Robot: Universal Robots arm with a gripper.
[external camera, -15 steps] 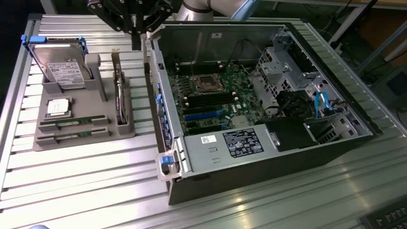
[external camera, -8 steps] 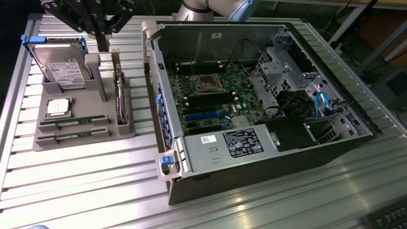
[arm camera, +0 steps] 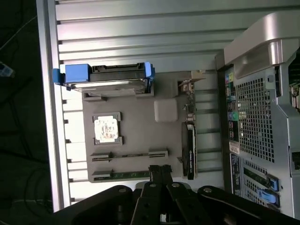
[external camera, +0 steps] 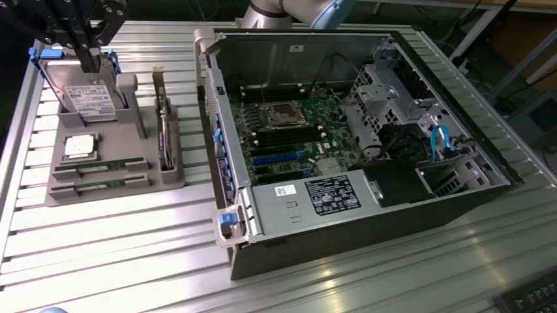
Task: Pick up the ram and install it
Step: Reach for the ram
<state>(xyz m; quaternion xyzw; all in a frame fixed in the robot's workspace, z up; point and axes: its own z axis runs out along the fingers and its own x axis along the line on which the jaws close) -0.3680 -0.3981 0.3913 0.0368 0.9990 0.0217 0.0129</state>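
Slatted aluminium table [external camera: 122,254] carries the whole setup. At the upper left of the exterior view the black gripper [external camera: 87,64] [arm camera: 159,169] hangs above the grey tray [external camera: 126,140] [arm camera: 140,136]. Its fingers are clenched together with nothing between them. In the wrist view the tips appear just by one end of the ram [external camera: 98,186] [arm camera: 126,175]. This green stick lies in the slot at the tray's outer edge, low at the exterior view's left. Its twin [external camera: 100,167] [arm camera: 129,156] sits in the next slot. Beyond them come the silver processor chip [external camera: 80,145] [arm camera: 107,129] and a labelled hard drive [external camera: 87,98] [arm camera: 110,84]. An expansion card [external camera: 164,130] [arm camera: 189,150] stands on edge. Right of the tray, the open computer case [external camera: 261,49] shows its motherboard [external camera: 291,134].
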